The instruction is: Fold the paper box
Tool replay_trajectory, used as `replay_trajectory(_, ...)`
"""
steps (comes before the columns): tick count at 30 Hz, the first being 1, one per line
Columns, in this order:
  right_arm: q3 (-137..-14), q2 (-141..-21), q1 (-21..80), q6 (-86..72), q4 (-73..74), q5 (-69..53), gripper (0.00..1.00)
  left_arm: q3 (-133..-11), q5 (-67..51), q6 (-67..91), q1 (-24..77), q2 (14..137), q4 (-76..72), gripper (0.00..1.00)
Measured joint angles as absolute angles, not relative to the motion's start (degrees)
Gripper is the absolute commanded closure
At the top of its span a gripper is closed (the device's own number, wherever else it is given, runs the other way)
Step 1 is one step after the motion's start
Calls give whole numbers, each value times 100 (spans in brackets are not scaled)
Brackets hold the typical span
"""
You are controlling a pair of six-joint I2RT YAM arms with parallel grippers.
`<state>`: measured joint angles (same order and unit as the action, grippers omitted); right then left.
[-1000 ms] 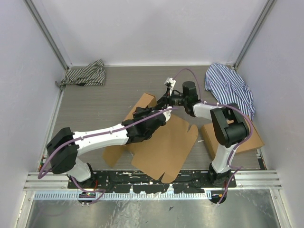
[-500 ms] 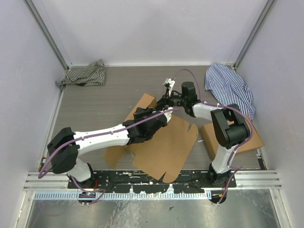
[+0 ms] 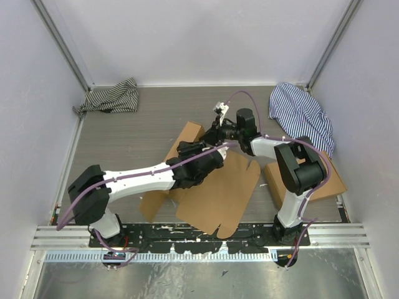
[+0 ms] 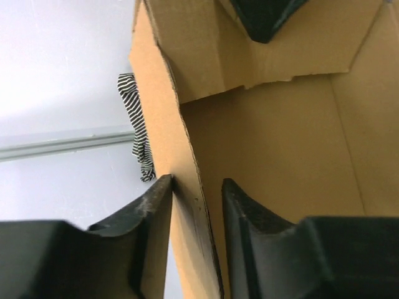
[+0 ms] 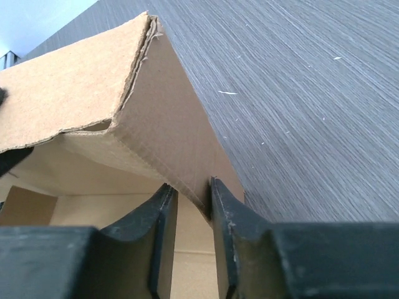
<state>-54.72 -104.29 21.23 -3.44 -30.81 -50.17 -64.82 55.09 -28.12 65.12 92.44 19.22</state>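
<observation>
The paper box [image 3: 218, 193] lies half-formed in the middle of the worktop [image 3: 137, 131], with walls raised at its far end. The left end effector [image 4: 194, 182] straddles one wall, released, with a gap beside one finger. The right end effector [image 5: 189, 187] brackets a wall corner; I cannot tell whether it grips.

The left gripper [image 4: 198, 187] comes up from 6 o'clock with its two black fingers [image 4: 149, 215] astride one upright side wall of the paper box [image 4: 274, 143]. The outer finger lies against the wall's outside face; the inner one stands a little off it, inside the box. At 12 o'clock a black shape [image 4: 265, 17] dips over the far wall. At 9 o'clock a striped cloth [image 4: 134, 121] shows past the wall's edge.
</observation>
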Motion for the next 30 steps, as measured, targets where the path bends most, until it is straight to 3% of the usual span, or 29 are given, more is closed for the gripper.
replay_trajectory(8,-5339,-10398,2128,-381,-3227,-4716,71,-6792,4925,-2099,6604,9238,2530,42)
replay_trajectory(16,-5339,-10396,2143,-454,-3236,-4657,68,-6807,3835,-1118,6652,8158,2757,35)
replay_trajectory(30,-5339,-10388,2204,-513,-3212,-4565,69,-6036,4615,-207,6296,6438,2025,38)
